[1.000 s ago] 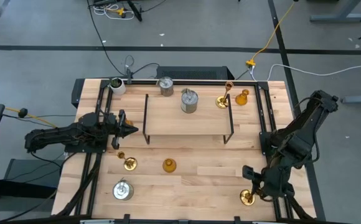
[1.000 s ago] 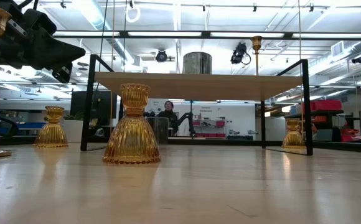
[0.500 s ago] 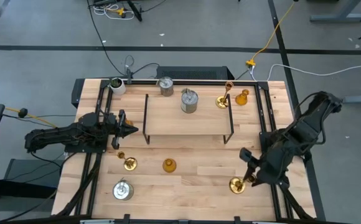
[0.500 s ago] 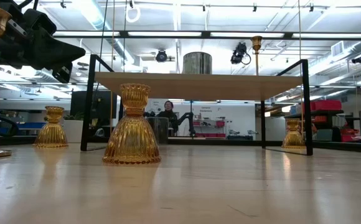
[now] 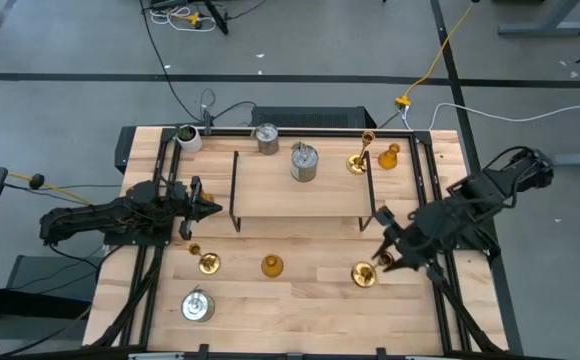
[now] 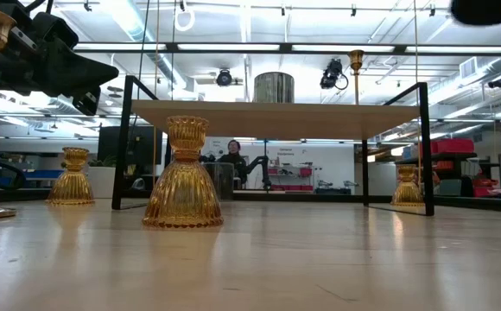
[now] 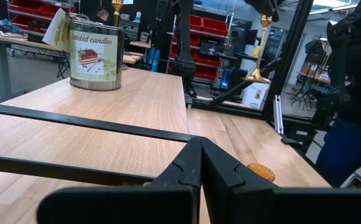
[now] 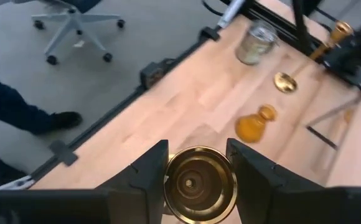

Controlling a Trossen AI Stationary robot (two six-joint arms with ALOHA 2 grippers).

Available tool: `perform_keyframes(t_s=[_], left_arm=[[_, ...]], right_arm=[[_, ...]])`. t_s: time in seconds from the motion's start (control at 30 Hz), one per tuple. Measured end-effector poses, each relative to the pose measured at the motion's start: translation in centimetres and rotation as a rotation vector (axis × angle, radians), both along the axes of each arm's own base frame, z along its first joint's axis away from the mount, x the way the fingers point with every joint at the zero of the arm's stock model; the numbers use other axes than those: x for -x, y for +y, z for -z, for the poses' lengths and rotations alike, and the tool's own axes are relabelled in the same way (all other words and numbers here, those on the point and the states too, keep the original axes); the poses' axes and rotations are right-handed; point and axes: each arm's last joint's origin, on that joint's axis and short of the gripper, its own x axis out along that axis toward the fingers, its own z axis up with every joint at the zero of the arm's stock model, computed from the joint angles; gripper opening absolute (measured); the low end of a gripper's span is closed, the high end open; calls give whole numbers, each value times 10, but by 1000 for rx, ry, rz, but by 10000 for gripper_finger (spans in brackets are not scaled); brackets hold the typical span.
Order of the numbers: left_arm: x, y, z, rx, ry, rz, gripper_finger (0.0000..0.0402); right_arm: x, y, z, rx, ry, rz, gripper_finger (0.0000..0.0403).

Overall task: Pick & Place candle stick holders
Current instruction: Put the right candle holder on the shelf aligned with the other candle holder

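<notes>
My right gripper (image 5: 378, 262) is shut on a shiny gold brass holder (image 5: 364, 275) near the front right leg of the wooden rack (image 5: 303, 190). In the right wrist view the holder (image 8: 199, 183) shows as a round gold disc between my fingers. My left gripper (image 5: 206, 208) is shut and empty beside the rack's left side. A second gold holder (image 5: 208, 262), an amber holder (image 5: 270, 265) and a silver can (image 5: 197, 305) stand on the table in front of the rack. A silver can (image 5: 305, 162) and a gold holder (image 5: 358, 160) stand on the rack. My right gripper pinches the gold holder between its two fingers (image 8: 150, 168), one on each side of its round rim (image 8: 168, 182). The fingers slant down from above and from the table's right. The holder appears lifted above the table; the gripper hides the exact contact.
A silver can (image 5: 266, 138), an amber holder (image 5: 390, 156) and a whitish cup (image 5: 188, 137) stand along the far edge. Black rails (image 5: 432, 200) run down both table sides. Bare wood lies between the amber holder and my right gripper.
My right gripper has carried the gold holder from the table's near right corner toward the far edge and the left, up to the rack's front right leg. It has stayed shut on the holder.
</notes>
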Motion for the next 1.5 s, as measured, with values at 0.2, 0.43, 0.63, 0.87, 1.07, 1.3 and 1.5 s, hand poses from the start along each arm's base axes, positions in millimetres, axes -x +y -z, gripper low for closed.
perform_keyframes(t_s=[0.2,0.43,0.63,0.87,1.07,1.3,1.5], left_arm=[[0,0,0,0,0,0,7],[0,0,0,0,0,0,7],[0,0,0,0,0,0,7],[0,0,0,0,0,0,7],[0,0,0,0,0,0,7],[0,0,0,0,0,0,7],[0,0,0,0,0,0,7]], right_arm=[[-10,-20,0,-22,19,131,151],[-18,-44,0,-58,39,335,151],[-24,-67,0,-41,21,573,151],[-27,-98,0,-105,30,828,151],[-26,-121,1,-154,38,977,151],[-23,-136,2,-156,52,1057,151],[-18,-136,5,-136,102,1065,151]])
